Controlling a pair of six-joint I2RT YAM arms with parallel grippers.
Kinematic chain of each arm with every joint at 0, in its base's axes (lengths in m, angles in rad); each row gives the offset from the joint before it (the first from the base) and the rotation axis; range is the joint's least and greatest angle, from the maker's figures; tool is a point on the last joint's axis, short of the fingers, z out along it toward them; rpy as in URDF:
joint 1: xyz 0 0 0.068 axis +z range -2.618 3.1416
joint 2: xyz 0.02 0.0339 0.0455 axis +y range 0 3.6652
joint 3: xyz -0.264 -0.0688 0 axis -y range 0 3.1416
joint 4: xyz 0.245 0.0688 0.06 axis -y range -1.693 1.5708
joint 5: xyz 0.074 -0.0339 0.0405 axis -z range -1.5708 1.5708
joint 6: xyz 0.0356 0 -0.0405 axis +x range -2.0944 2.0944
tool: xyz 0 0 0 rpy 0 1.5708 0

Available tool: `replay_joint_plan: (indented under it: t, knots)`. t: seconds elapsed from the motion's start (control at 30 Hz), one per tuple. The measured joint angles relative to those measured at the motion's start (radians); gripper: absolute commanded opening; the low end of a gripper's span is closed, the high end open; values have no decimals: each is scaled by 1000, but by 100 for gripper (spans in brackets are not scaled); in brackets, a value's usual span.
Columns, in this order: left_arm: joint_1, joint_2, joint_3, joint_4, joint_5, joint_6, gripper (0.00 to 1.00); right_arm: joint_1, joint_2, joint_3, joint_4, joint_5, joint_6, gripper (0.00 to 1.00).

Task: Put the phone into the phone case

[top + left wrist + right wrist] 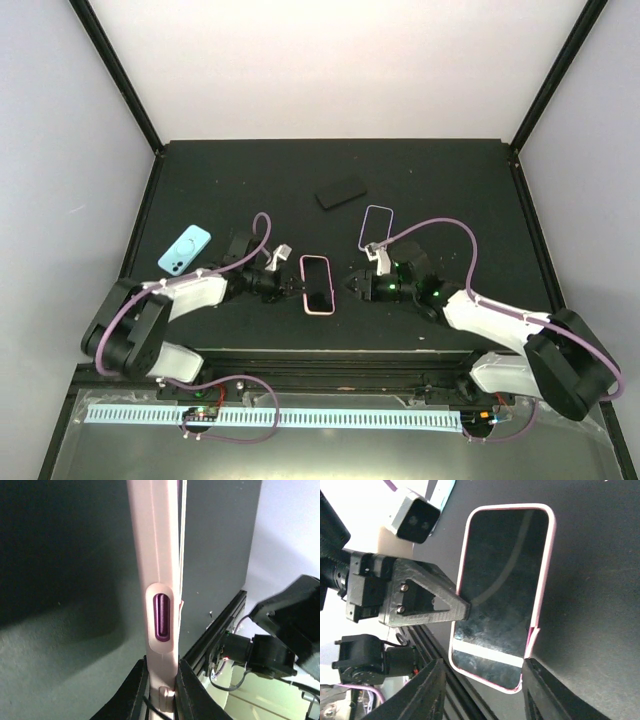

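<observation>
The glossy black slab phone [502, 575] lay inside the soft pink rubbery case [155, 555] at the centre of the top view, on the black table [450, 180]. The left gripper [291, 286] was clamped on the case's long left edge. The right gripper [351, 285] stood at the opposite edge, jaws apart and closed on nothing. The phone looked stiff, slick and easily scratched, the case bendy. One lip at lower right of the right wrist view seemed unseated, so pressing along the rim would suit. A second black phone [342, 192], a clear purple-rimmed case [376, 227] and a light blue case [184, 250] lay well apart, obstructing nothing.
</observation>
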Motion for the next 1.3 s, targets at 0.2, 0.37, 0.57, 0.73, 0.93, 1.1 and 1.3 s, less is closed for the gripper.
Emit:
replay_joint_plan:
  t: [0.2,0.37,0.57,0.73,0.93,1.1,1.3]
  knots:
    - [-6,142,91,5,-4,11,2,0,-35,1,-60,48,-58,59]
    - [-26,206,117,21,-6,11,4,-8,-115,2,-136,129,-96,65]
    - [-37,258,120,26,-25,11,12,-17,-155,2,-177,157,-125,67]
    - [-41,256,130,-3,-64,35,24,-17,-171,2,-212,183,-148,69]
    - [-44,209,140,-94,-188,67,51,-17,-174,2,-228,182,-154,72]
    - [-44,128,184,-176,-280,79,75,-17,-223,2,-228,182,-152,81]
    - [-32,18,265,-310,-437,84,99,-17,-293,8,-248,196,-160,100]
